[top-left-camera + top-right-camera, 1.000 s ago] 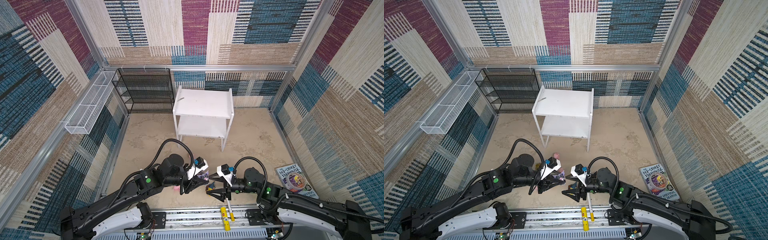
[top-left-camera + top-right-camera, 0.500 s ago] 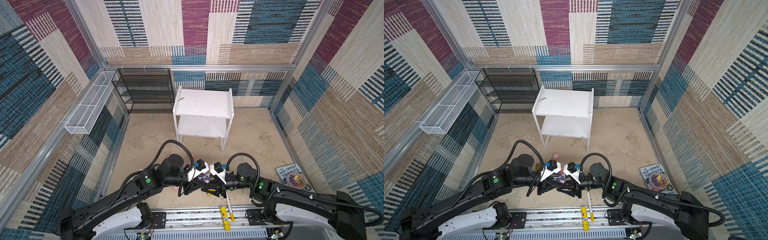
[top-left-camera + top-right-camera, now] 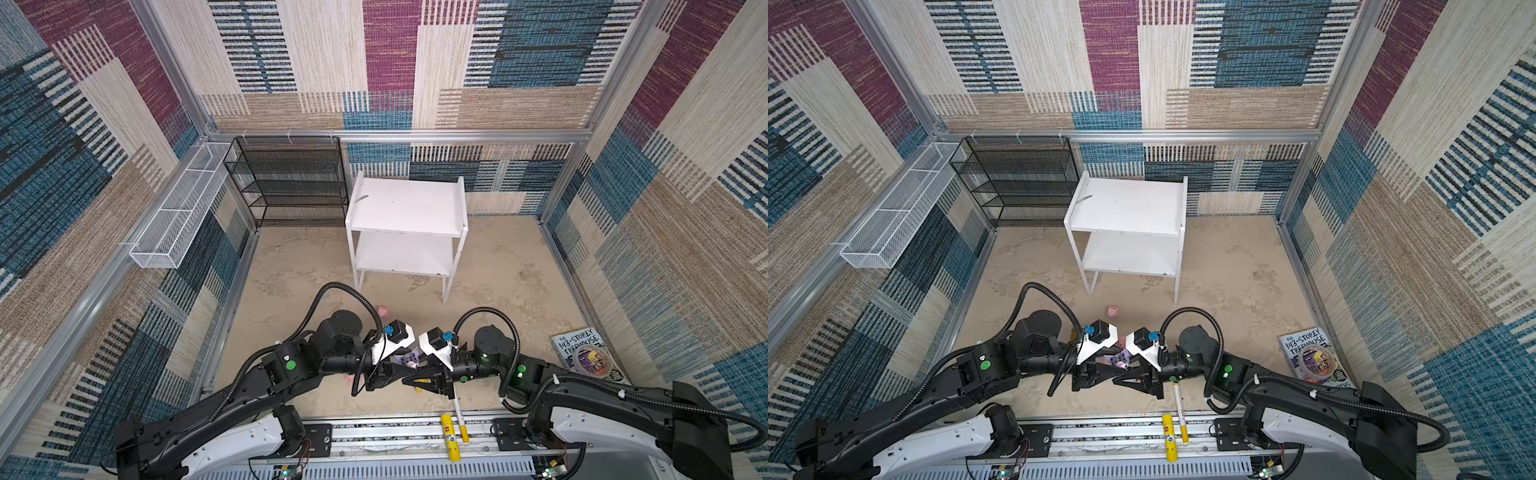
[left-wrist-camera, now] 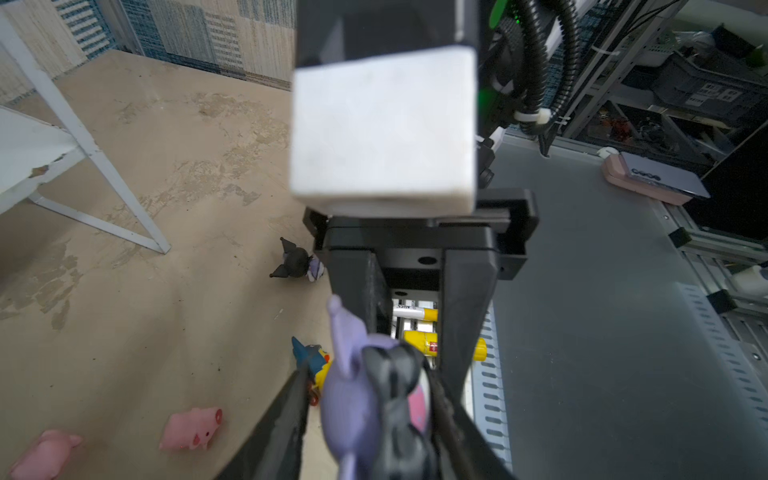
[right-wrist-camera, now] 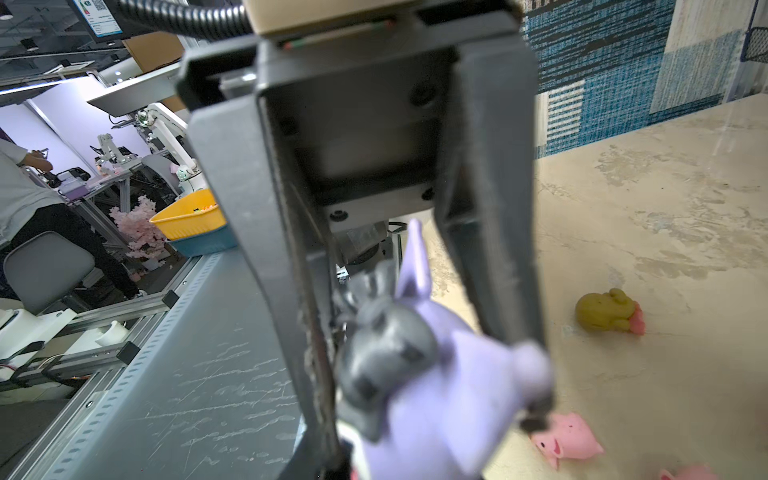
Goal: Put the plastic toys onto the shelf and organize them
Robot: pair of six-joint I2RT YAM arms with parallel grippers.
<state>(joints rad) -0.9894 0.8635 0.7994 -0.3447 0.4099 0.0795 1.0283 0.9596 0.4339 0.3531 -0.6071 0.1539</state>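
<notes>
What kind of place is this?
Probably a robotics lab test cell: left arm and right arm on a rail, patterned walls boxing the floor, more robot arms outside.

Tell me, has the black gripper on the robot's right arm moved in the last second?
Yes. The right gripper slid left in both top views, away from the yellow plastic tube, closing around the black-and-purple big-eared figure.

The white two-tier shelf [image 3: 405, 208] stands upright at the back. A purple figure [image 4: 365, 407] is held off the floor. On the floor lie a black big-eared figure [image 4: 297, 264], a hooded yellow figure [image 4: 313, 361], a blond doll [image 5: 604, 311] and pink pigs [image 4: 193, 428], one pig [image 3: 1113, 311] near the shelf's legs.
</notes>
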